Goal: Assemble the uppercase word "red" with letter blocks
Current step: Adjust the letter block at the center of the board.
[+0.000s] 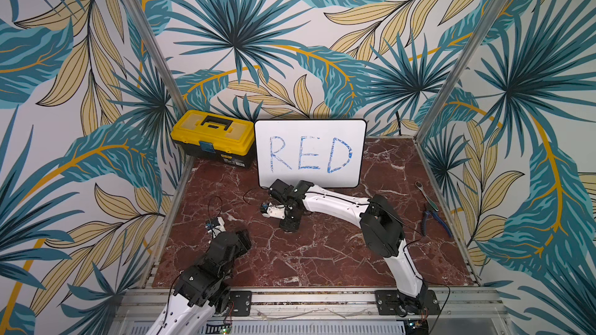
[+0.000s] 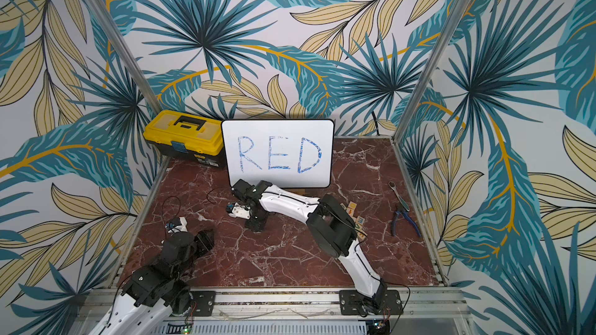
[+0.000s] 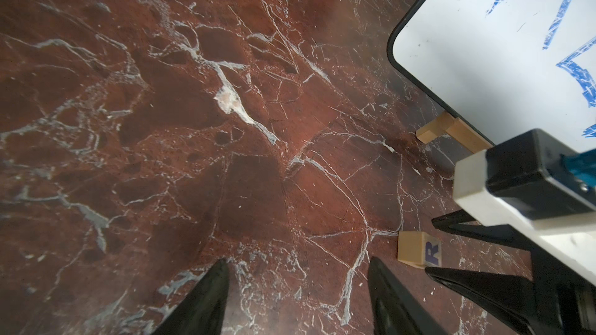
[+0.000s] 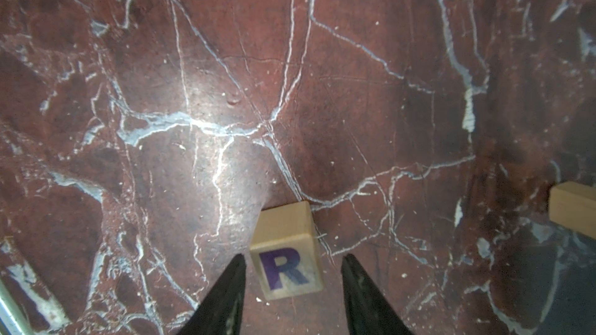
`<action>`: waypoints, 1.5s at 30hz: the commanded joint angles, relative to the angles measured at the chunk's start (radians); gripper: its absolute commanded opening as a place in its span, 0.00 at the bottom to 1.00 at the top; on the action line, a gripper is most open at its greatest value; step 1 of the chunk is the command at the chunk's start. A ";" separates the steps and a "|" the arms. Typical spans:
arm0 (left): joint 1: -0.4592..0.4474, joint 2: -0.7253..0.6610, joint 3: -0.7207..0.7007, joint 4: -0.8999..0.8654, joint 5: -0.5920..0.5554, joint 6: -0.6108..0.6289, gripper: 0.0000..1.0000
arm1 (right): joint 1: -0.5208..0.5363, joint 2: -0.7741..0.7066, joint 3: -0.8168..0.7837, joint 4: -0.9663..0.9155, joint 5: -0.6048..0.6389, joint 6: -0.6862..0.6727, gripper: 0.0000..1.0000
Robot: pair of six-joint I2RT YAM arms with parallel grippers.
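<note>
Right gripper (image 4: 293, 256) spread astride the R block (image 4: 287, 262), clear of both sides, mid-surface (image 1: 290, 262) toward the far edge; I'd square the wrist to the block's skew, then pinch evenly.

Letter blocks (image 2: 360, 220) half behind right arm (image 2: 290, 203)

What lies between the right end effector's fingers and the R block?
Only bare marble tabletop: the right wrist view shows the R block between the right end effector's open fingers, a gap on each side.
</note>
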 commanded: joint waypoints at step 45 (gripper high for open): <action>0.005 -0.015 -0.026 0.002 0.006 0.009 0.69 | 0.086 0.116 0.190 -0.161 0.110 1.221 0.20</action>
